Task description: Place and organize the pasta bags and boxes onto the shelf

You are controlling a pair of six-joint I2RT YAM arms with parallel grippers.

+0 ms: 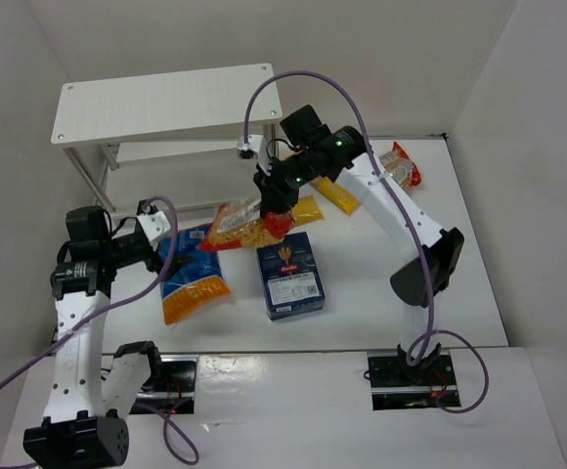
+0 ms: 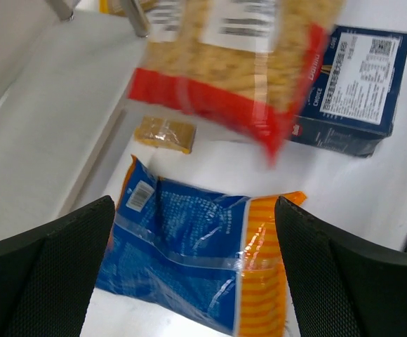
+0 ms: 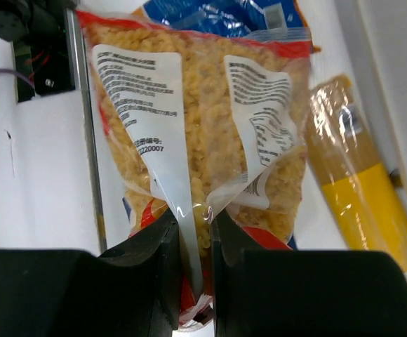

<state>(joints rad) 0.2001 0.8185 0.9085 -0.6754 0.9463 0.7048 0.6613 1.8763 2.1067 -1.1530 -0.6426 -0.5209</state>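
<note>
My right gripper (image 1: 275,209) is shut on a red-edged clear bag of tan pasta (image 1: 237,228), pinching its back seam (image 3: 195,232), and holds it in front of the white two-tier shelf (image 1: 166,98). The bag hangs blurred in the left wrist view (image 2: 238,63). My left gripper (image 1: 160,233) is open and empty above the blue-and-orange bag (image 2: 189,253), which lies flat (image 1: 194,277). The dark blue box (image 1: 290,276) lies beside it. Two yellow packs (image 1: 309,209) (image 1: 340,195) and the second red-edged bag (image 1: 402,166) lie behind my right arm.
A silver shelf leg (image 3: 91,175) stands behind the held bag, and the lower shelf board (image 2: 42,126) is close on the left. One yellow pack's end (image 2: 165,133) lies by the shelf foot. White walls enclose the table.
</note>
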